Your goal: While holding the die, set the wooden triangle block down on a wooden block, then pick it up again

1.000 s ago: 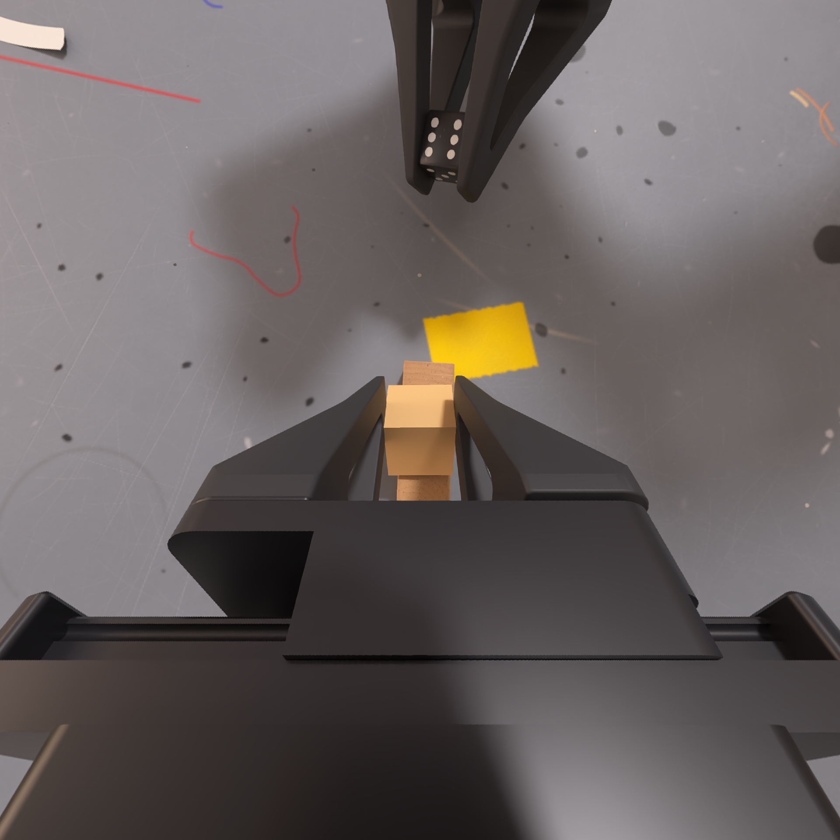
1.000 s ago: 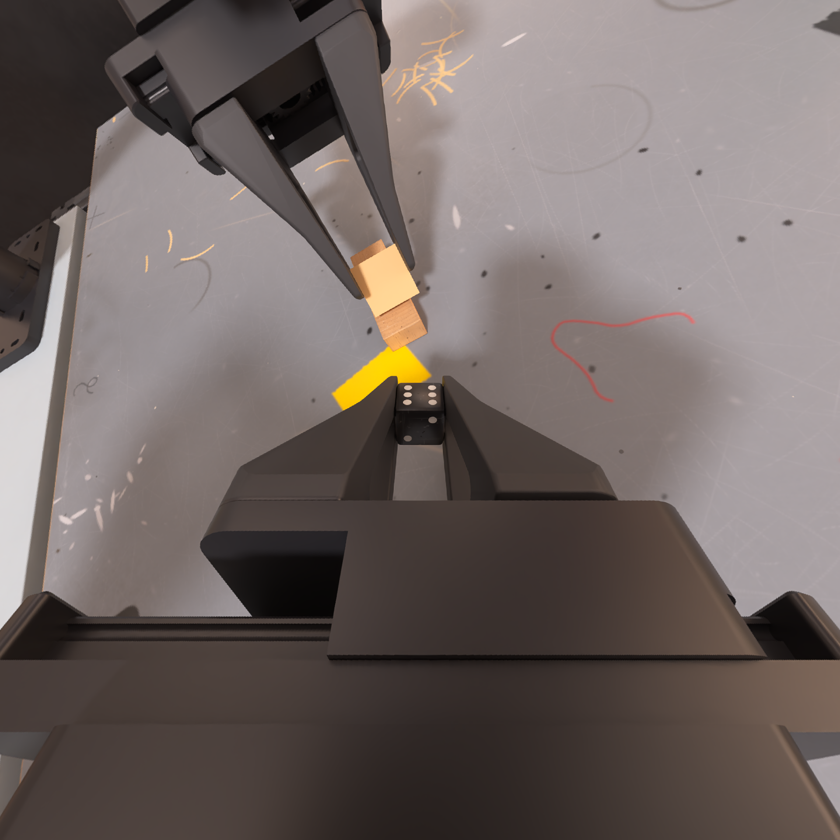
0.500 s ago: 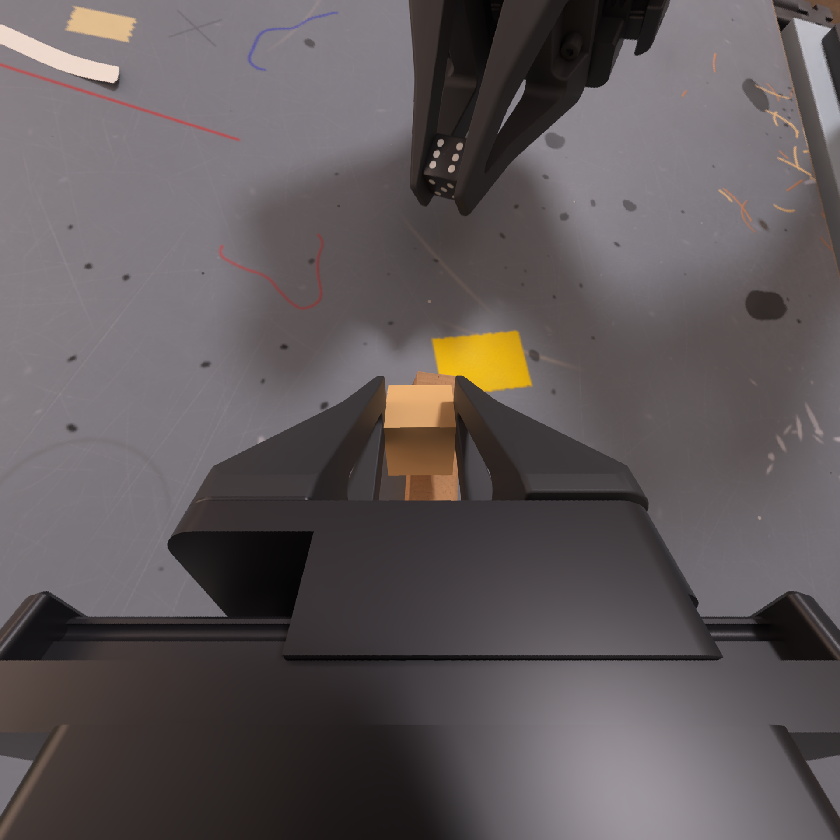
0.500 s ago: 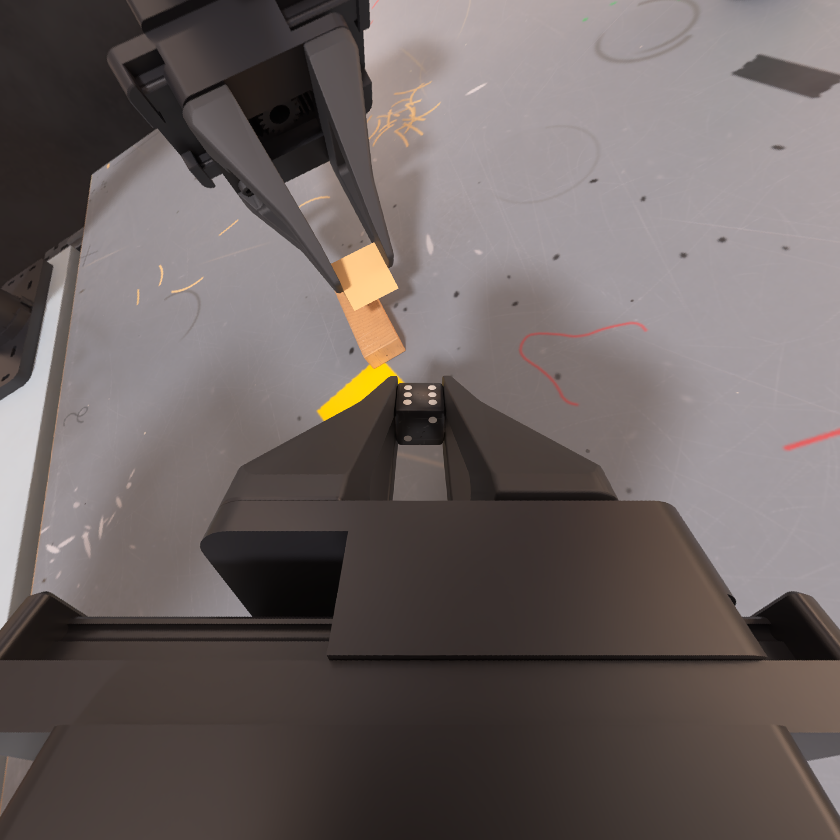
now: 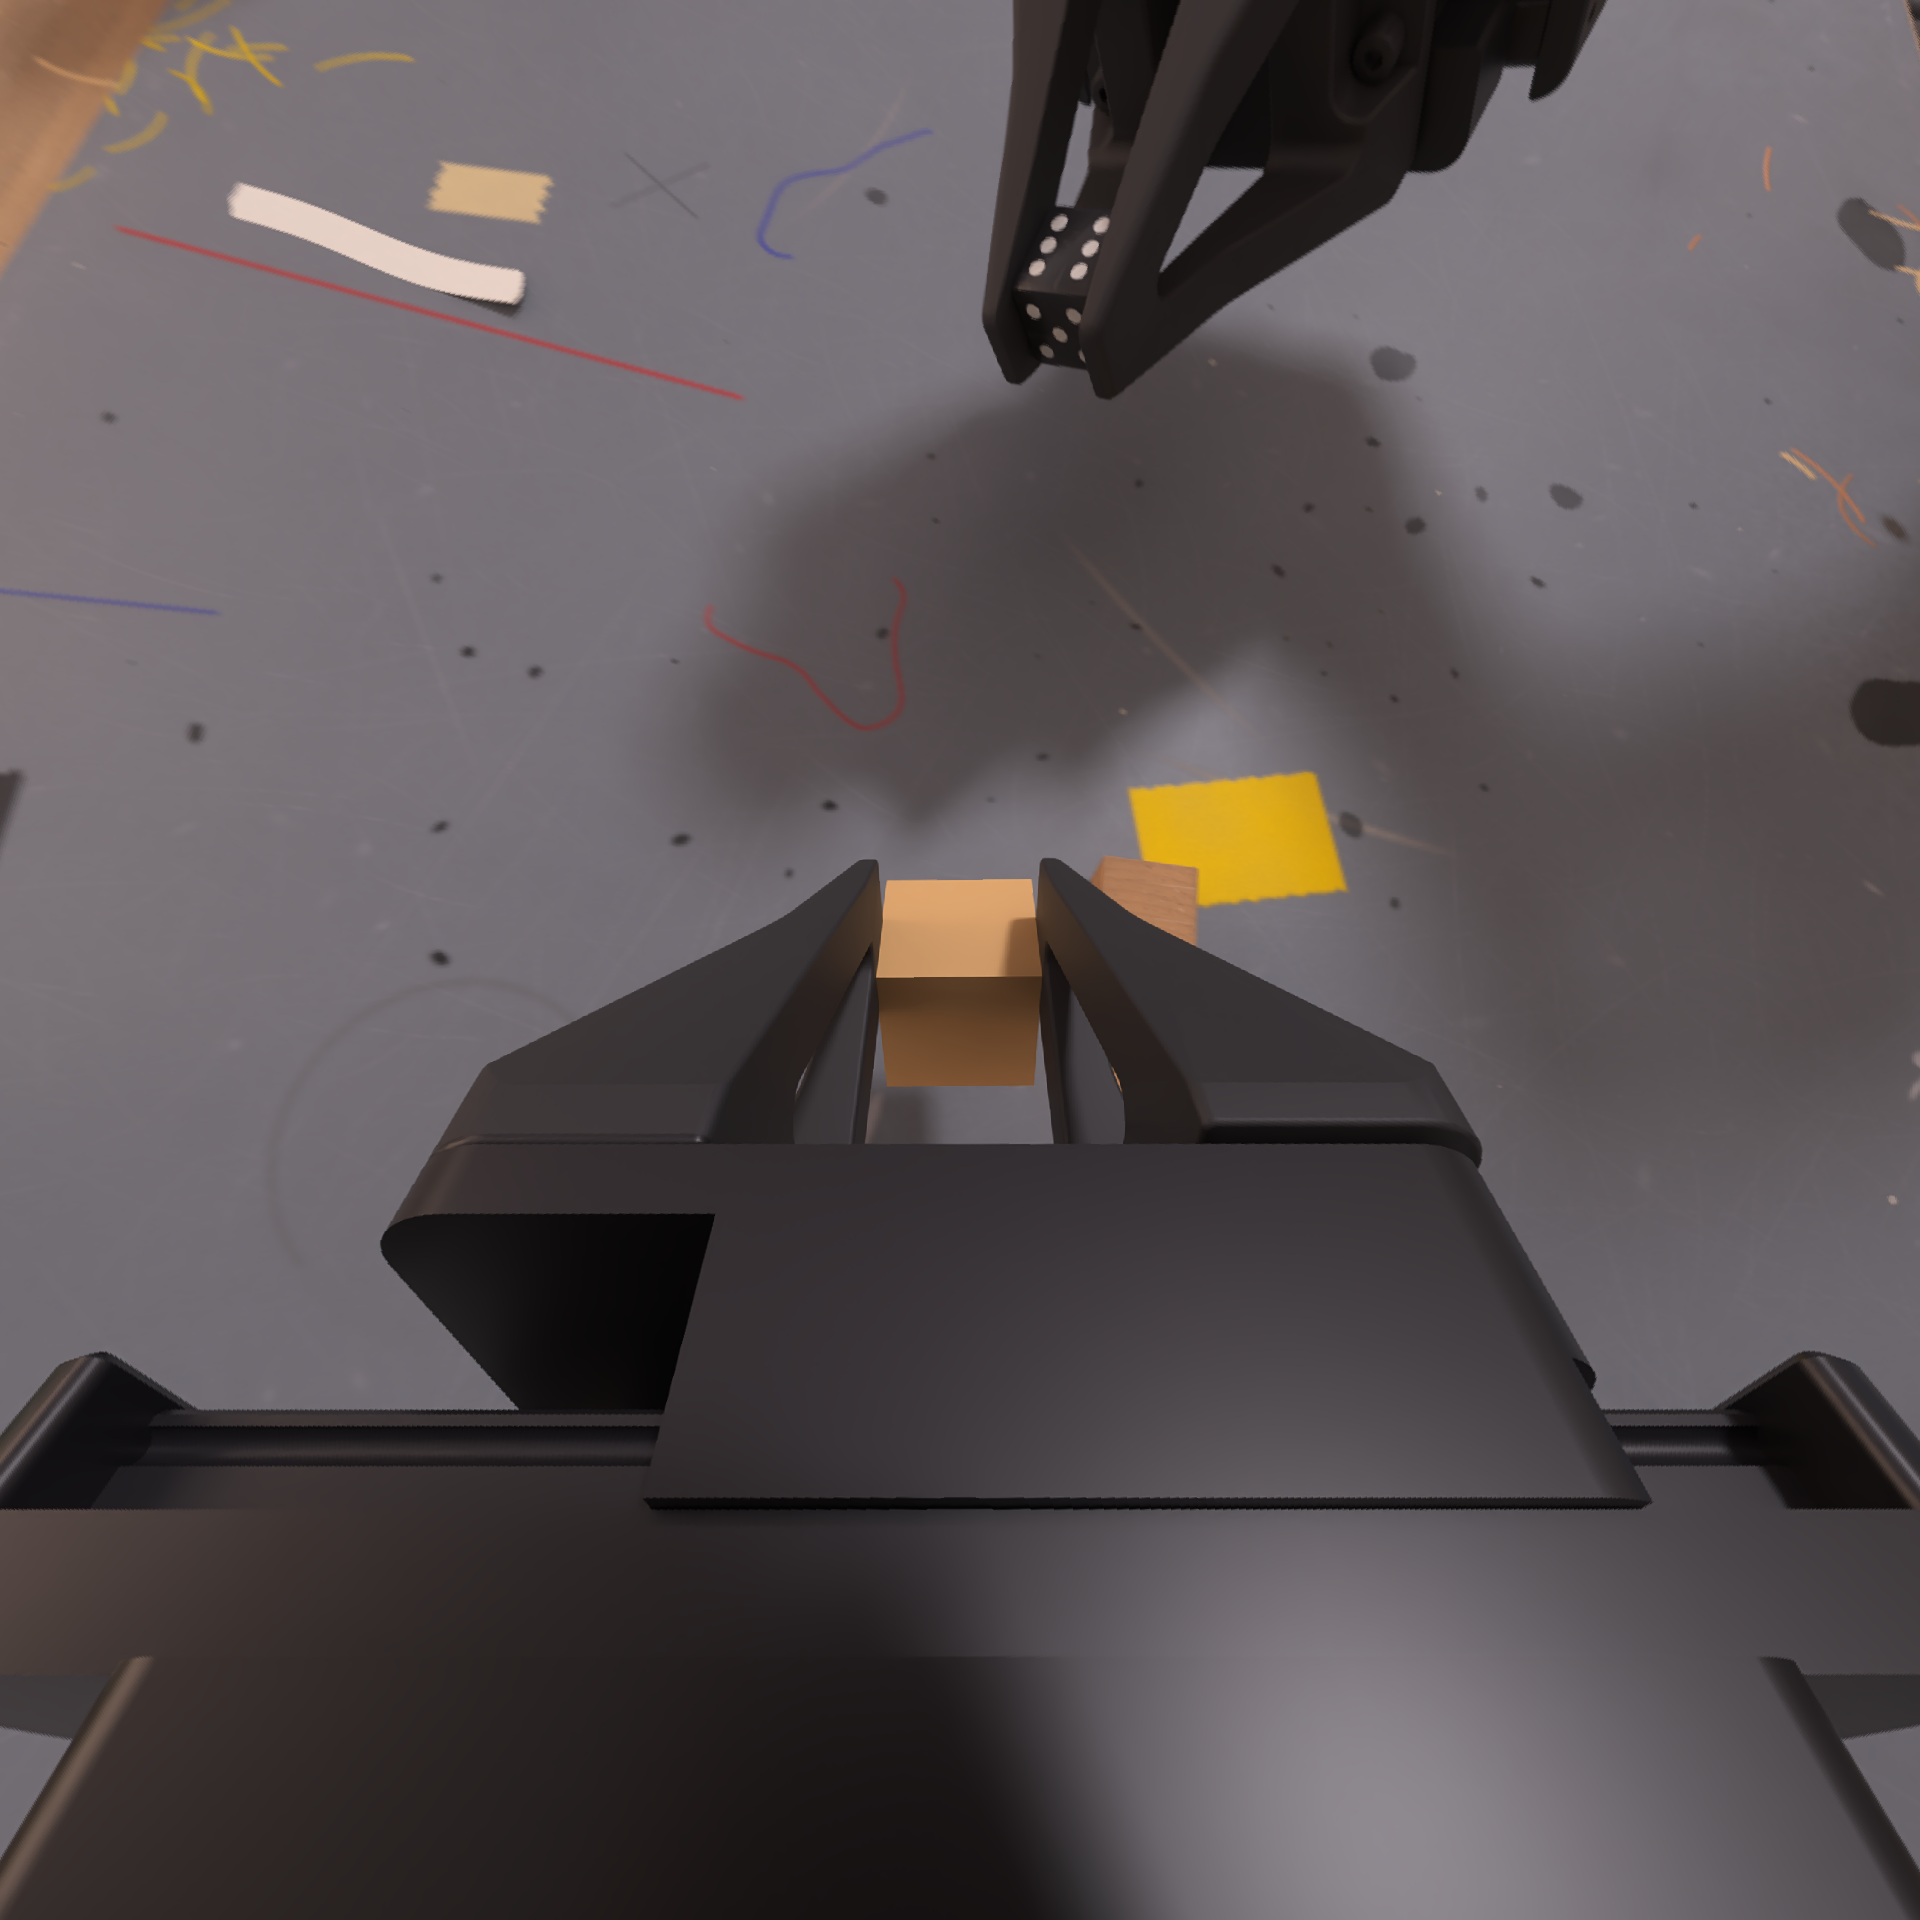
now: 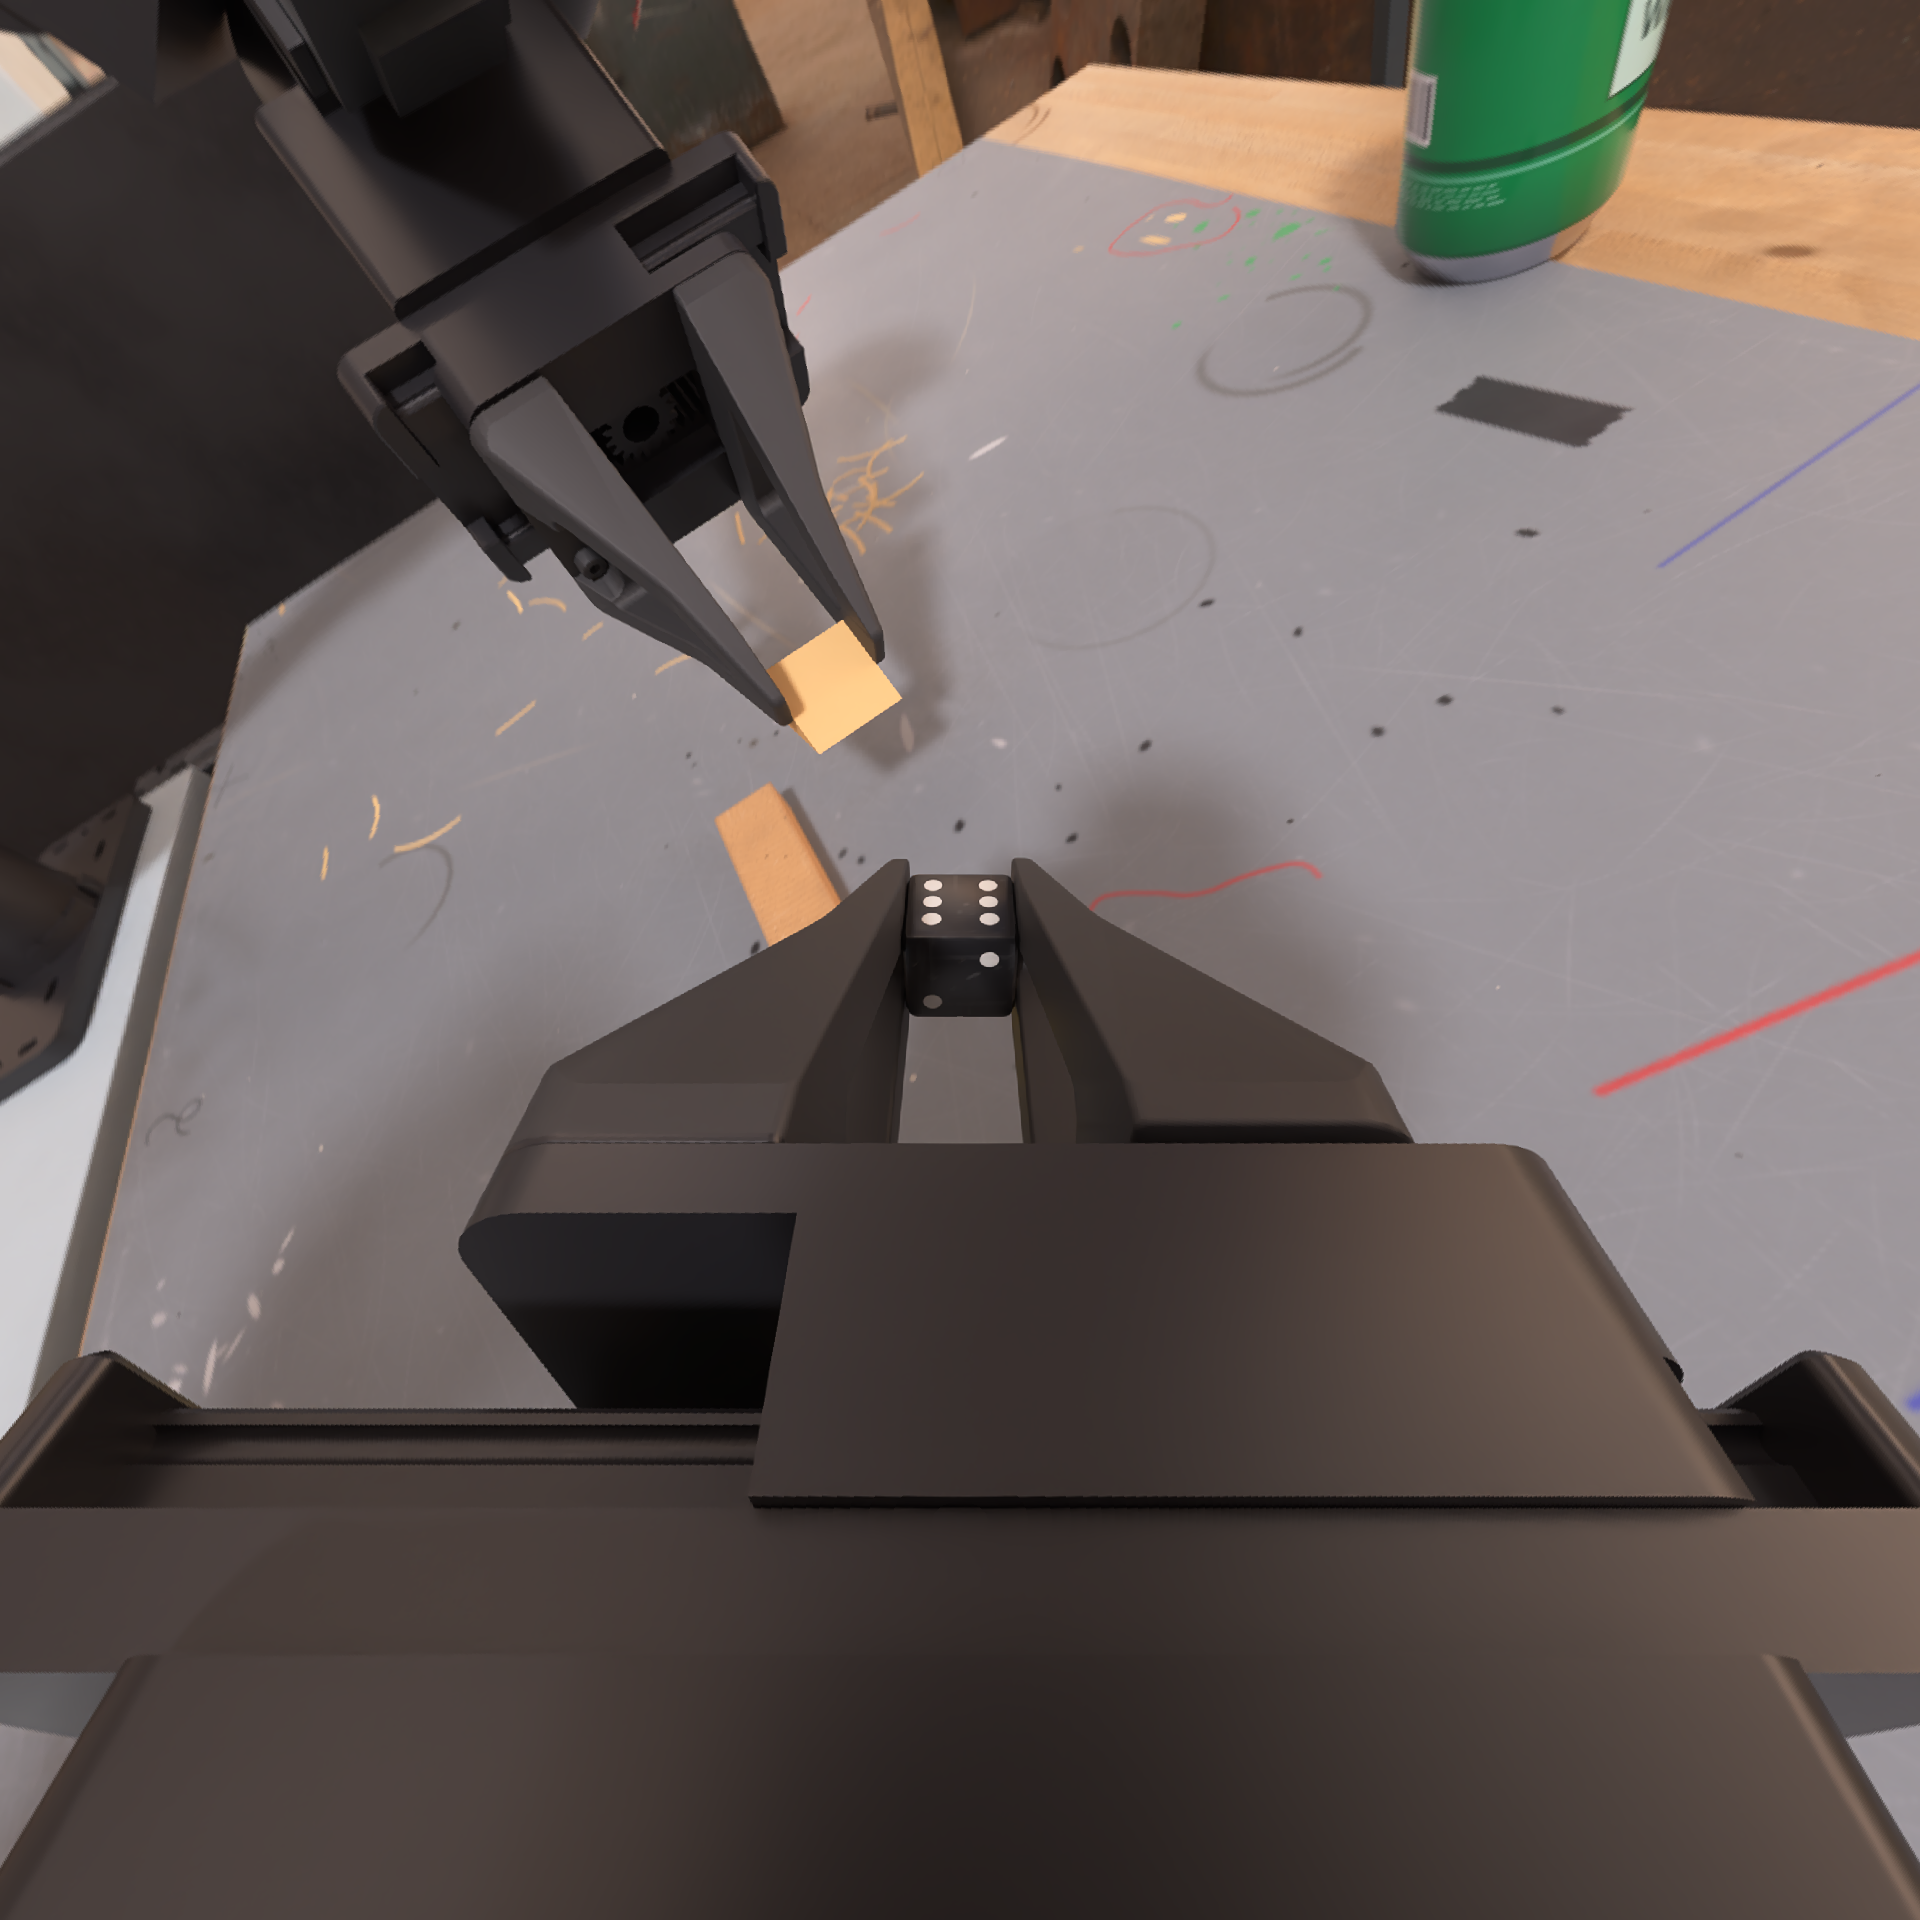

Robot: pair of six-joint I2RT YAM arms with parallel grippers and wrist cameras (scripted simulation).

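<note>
**Triangle block held up, die held tight**

The wooden triangle block [image 5: 957, 977] sits between the jaws of the left gripper [image 5: 958, 894], which are clenched on its two sides. It hangs in the air above the desk [image 5: 520, 727], so nothing is under it. It looks like the block has stayed in the jaws all along.

The wooden block [image 6: 777, 862] lies flat on the desk, a little to the side and lower down. In the left wrist view only its corner [image 5: 1148, 896] peeks out past the right jaw, next to a yellow patch [image 5: 1234, 837].

The die [image 6: 959, 940] is black with white dots. The right gripper [image 6: 959, 883] has its jaws clenched on it, and it stays off to the side so it does not bump the block.

A green can [image 6: 1512, 135] stands far back, well apart from all this
</note>
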